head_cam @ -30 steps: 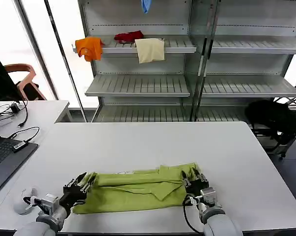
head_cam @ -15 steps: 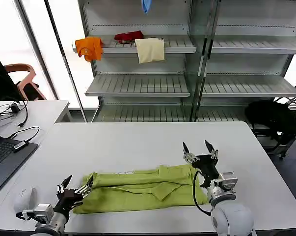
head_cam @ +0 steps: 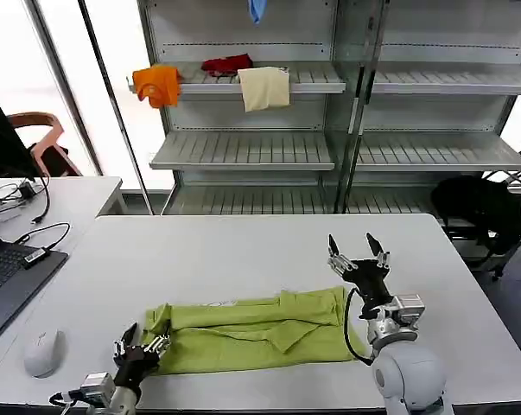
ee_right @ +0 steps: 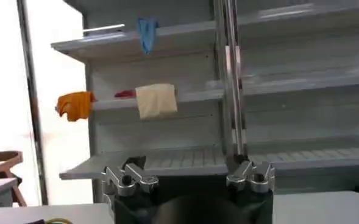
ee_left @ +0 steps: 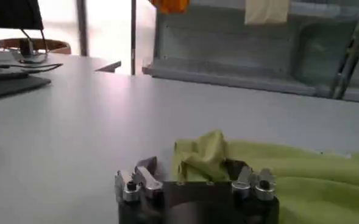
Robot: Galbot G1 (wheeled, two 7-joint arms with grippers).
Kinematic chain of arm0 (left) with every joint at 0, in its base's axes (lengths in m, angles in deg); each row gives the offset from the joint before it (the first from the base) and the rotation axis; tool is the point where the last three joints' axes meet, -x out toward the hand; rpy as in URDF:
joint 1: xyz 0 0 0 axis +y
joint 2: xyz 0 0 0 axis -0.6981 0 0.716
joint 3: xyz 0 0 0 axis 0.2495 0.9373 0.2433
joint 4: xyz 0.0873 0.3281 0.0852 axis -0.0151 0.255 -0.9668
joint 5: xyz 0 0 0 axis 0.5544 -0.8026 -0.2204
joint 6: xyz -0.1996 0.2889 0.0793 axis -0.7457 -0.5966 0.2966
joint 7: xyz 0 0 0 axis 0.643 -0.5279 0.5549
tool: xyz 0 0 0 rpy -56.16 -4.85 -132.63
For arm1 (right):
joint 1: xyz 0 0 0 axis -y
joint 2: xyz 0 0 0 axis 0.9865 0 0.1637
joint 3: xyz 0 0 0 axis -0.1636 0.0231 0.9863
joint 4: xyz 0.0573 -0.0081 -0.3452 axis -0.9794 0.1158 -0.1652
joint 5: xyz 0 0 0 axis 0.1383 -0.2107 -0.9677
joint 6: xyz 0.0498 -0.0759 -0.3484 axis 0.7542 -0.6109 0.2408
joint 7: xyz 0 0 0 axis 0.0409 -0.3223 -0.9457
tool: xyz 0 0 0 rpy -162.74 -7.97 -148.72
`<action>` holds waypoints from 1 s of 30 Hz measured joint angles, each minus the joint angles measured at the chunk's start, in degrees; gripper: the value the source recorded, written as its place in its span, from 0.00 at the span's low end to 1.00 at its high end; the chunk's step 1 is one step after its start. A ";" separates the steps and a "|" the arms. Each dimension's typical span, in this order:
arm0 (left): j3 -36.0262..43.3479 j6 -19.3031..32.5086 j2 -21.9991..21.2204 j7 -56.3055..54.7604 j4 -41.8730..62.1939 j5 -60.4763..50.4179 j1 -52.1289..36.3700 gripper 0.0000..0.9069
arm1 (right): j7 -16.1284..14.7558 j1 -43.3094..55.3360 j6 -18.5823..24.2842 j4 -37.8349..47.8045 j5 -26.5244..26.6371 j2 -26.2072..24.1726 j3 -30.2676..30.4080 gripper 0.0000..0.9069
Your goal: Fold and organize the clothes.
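Observation:
The lime yellow-green T-shirt [head_cam: 251, 333] lies folded into a long flat strip across the near part of the white table [head_cam: 243, 251]. Low by the table's front edge, my left gripper [head_cam: 148, 339] is closing at the strip's left end. In the left wrist view the bunched corner of the T-shirt [ee_left: 206, 155] sits loose between the spread fingers of my left gripper [ee_left: 194, 179]. My right gripper [head_cam: 357, 252] is lifted above the strip's right end, open and pointing level, with nothing in it. The right wrist view has my right gripper [ee_right: 188, 176] facing the shelves.
A metal shelf unit [head_cam: 243, 151] behind the table carries orange [head_cam: 156, 84], red [head_cam: 225, 63] and cream [head_cam: 263, 87] garments, with a blue cloth [head_cam: 257, 9] hanging above. A mouse [head_cam: 42, 353] lies at the near left, beside a laptop [head_cam: 5, 277] with cables. A black bag [head_cam: 476, 207] stands at the right.
The right gripper left the T-shirt's right end, and the left one is now closing on its left corner. The right one rose and tipped upward; the left one drew back toward the front edge. The shirt stays flat.

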 measured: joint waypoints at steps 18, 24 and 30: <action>1.42 6.28 -0.77 -0.96 0.81 -2.23 -0.36 0.00 | 0.22 0.04 -0.03 1.28 0.14 0.12 -0.32 1.00; -0.78 9.63 -0.25 0.43 -0.24 -6.00 -1.15 0.00 | 0.17 -0.04 -0.03 1.65 -0.13 0.06 -0.40 1.00; -5.69 9.85 1.49 4.51 -0.88 -10.57 -2.38 0.00 | 0.00 0.01 -0.02 1.96 -0.53 0.10 -0.31 1.00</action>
